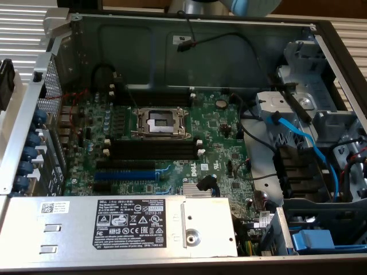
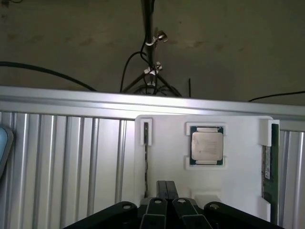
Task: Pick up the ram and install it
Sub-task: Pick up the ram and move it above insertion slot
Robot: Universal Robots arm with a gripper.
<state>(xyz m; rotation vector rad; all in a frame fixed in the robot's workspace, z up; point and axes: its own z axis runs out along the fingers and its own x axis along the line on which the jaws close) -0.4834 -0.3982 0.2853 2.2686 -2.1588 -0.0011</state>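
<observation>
White tray [image 2: 167, 148] lies beneath closed, empty tool [image 2: 166, 185].

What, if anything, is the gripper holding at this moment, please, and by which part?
Nothing: the black gripper is shut on itself near the white plastic tray, while the thin dark-green ram stick lies untouched in a slot at the tray's edge.

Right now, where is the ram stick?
In the wrist view, the ram sits on edge along one side of the white holder, beside the processor chip.
</observation>
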